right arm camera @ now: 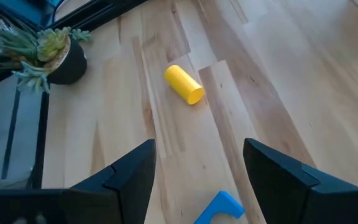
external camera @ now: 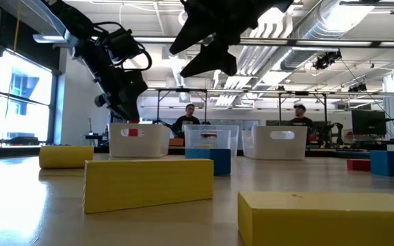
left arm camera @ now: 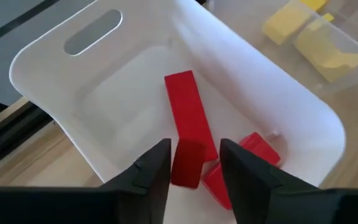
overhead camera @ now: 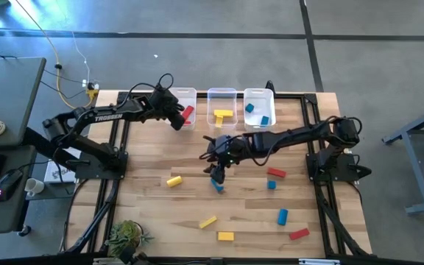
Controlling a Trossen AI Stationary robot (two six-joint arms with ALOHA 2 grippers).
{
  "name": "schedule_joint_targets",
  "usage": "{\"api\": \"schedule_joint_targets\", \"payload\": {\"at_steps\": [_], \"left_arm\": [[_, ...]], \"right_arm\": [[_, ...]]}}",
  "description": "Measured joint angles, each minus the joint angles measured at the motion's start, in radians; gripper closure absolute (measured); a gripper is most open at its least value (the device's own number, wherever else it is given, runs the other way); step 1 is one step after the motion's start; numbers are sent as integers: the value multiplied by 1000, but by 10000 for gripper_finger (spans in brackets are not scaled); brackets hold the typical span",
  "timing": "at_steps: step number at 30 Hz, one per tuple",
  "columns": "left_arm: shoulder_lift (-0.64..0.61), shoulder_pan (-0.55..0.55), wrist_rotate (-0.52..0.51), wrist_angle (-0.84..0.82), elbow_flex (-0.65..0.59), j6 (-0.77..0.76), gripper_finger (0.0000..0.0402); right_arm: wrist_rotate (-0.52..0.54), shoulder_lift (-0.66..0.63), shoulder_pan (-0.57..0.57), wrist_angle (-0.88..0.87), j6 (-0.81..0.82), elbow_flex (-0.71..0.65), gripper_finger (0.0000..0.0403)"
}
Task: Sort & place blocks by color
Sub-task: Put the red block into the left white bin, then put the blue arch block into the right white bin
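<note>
Two white bins with a clear one between them stand at the table's far edge. The left bin [overhead camera: 185,103] holds red blocks, among them a red bar [left arm camera: 188,124] that lies slanted on other red pieces [left arm camera: 253,152]. My left gripper [left arm camera: 194,165] hangs open over this bin, its fingers on either side of a separate red block above the bar, with a gap showing at one side. The middle bin [overhead camera: 221,107] holds yellow blocks, the right bin [overhead camera: 258,107] blue ones. My right gripper [overhead camera: 218,168] stands open above mid-table, over a blue block [right arm camera: 219,208]; a yellow cylinder [right arm camera: 184,84] lies beyond it.
Loose blocks lie on the table: a red block [overhead camera: 276,173], a blue block [overhead camera: 271,184], a blue cylinder [overhead camera: 282,216], a red bar [overhead camera: 299,234], and two yellow bars [overhead camera: 207,221] [overhead camera: 225,236]. A potted plant [overhead camera: 127,235] sits at the near left corner. People sit beyond the table.
</note>
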Motion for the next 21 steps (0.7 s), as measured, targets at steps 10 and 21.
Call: {"api": "schedule_joint_targets", "payload": {"at_steps": [10, 21], "left_arm": [[0, 0, -47, -93, 139, 21, 252], [0, -43, -36, -269, 273, 21, 252]], "right_arm": [[4, 0, 38, 0, 54, 0, 174], [26, 46, 86, -37, 158, -1, 174]]}}
